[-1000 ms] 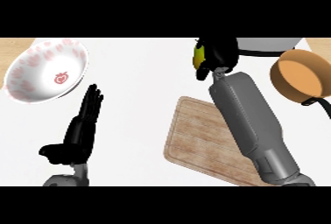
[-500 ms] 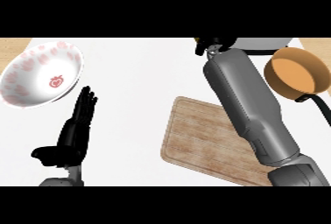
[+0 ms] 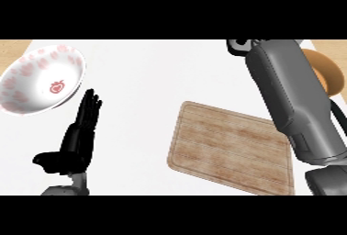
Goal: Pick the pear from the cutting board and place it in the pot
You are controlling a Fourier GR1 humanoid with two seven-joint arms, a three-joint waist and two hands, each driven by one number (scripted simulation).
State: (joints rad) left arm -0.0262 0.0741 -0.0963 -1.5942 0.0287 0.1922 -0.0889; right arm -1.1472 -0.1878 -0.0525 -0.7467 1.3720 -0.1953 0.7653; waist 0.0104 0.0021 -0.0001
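Left hand (image 3: 76, 137): open, fingers straight, resting at lower left beside bowl (image 3: 41, 78).
Right hand: hidden past top edge, grasp impossible to tell; forearm (image 3: 291, 96) across pot (image 3: 327, 73).
Cutting board (image 3: 230, 147): bare.
Pear: unseen.

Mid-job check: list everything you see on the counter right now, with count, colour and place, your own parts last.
Bowl: one, white with pink marks and a red emblem, far left.
Cutting board: one, light wood, centre-right, nothing showing on it.
Pot: one, orange-brown, right edge, mostly hidden behind the right forearm.
Pear: not visible.
Counter: white top, wood strips at the far corners.
Left hand: one, black, open, fingers up, resting lower left.
Right forearm: one, grey, reaching to the top right; its hand is hidden.
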